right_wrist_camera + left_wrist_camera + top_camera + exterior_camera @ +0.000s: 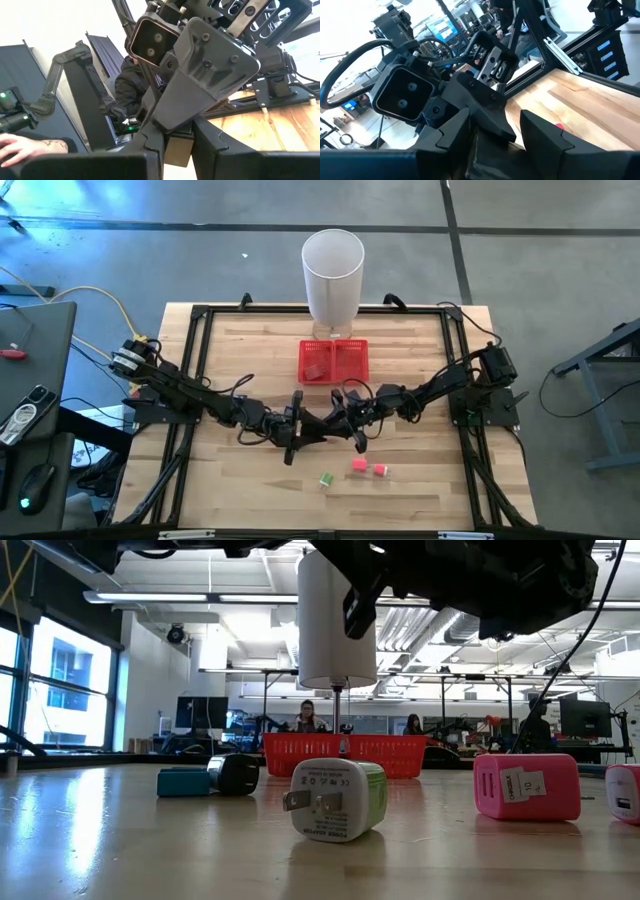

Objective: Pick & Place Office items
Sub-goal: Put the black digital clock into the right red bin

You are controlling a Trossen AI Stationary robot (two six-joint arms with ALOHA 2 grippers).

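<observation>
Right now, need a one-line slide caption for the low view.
Green-white plug block and pink block in front, red mesh tray and white bin behind.

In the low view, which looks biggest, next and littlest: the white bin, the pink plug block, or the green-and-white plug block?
1. White bin, which looks biggest even though it stands far back.
2. and 3. Pink plug block and green-and-white plug block look about alike. Both sit near the camera, so I cannot rank them.

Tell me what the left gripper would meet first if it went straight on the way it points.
The right arm's gripper, directly ahead of the left gripper and apparently very close; the high view shows both arms meeting mid-table. Exact gap unclear.
</observation>
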